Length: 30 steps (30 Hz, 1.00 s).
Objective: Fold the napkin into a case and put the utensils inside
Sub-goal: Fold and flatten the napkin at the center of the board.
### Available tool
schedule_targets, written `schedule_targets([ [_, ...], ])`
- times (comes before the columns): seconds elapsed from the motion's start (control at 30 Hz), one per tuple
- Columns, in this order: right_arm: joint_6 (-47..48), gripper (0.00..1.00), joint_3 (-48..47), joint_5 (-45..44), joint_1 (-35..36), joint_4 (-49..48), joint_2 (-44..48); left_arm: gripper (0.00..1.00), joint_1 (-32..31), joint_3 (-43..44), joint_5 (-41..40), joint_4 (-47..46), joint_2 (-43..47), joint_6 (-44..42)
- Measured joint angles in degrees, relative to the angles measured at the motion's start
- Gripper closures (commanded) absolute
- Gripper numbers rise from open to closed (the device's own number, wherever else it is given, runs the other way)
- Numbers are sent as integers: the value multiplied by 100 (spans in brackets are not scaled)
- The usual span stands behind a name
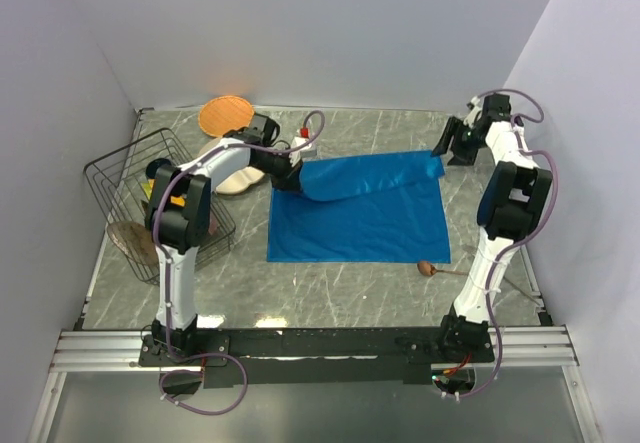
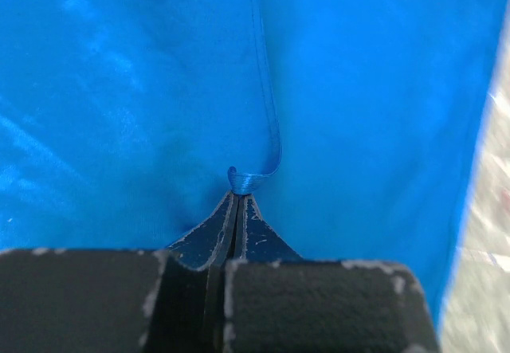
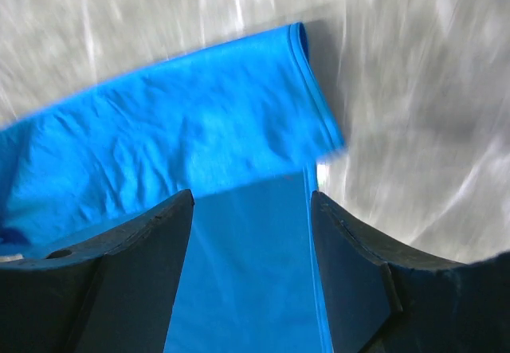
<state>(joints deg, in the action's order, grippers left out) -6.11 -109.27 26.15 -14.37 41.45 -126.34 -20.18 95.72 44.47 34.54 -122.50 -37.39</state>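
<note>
The blue napkin (image 1: 360,213) lies spread on the marble table, its far edge lifted and rolled toward the front. My left gripper (image 1: 290,178) is shut on the napkin's far left corner. In the left wrist view its fingertips (image 2: 237,201) pinch a small loop of hem, and blue cloth (image 2: 119,90) fills the view. My right gripper (image 1: 450,148) hovers at the far right corner, open. Between its spread fingers (image 3: 151,241) I see the folded flap (image 3: 199,146) lying below, with nothing pinched. A wooden spoon (image 1: 428,268) rests beside the napkin's front right corner.
A black wire basket (image 1: 150,193) stands at the left, with a brown plate (image 1: 130,238) by it. An orange plate (image 1: 225,115) and a pale plate (image 1: 235,178) lie at the back left. The small white piece with a red top (image 1: 303,128) is my left wrist's camera.
</note>
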Motion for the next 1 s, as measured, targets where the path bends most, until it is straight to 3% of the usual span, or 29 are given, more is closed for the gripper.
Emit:
schedule_targets([
  [0.27, 503, 35, 1558, -264, -15, 313, 1261, 99, 83, -363, 304, 1285, 638, -1508],
  [0.57, 984, 58, 2074, -667, -68, 723, 1665, 99, 146, -1058, 210, 1499, 922, -2039],
  [1.0, 1362, 55, 2796, -881, -68, 1416, 1556, 99, -74, -2050, -129, 1049, 1696, -2063],
])
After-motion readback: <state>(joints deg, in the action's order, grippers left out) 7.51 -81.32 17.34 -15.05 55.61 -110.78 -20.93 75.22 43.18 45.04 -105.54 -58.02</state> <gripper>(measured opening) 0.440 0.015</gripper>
